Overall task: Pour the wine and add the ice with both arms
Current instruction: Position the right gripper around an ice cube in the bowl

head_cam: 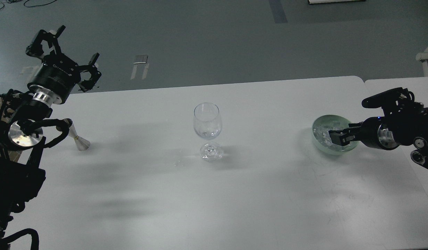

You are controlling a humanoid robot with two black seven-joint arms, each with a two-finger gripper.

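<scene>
Right of the wine glass (207, 130), the right gripper (335, 137) reaches into the pale green bowl (319, 121) of ice (321, 133).
Whether its jaws grasp a cube cannot be told. Far left of the glass, the left gripper (65, 52) is raised beyond the white table (214, 201), jaws spread and empty. A small metal cone-shaped measure (78, 139) stands on the table left of the glass, beside the left arm.
</scene>
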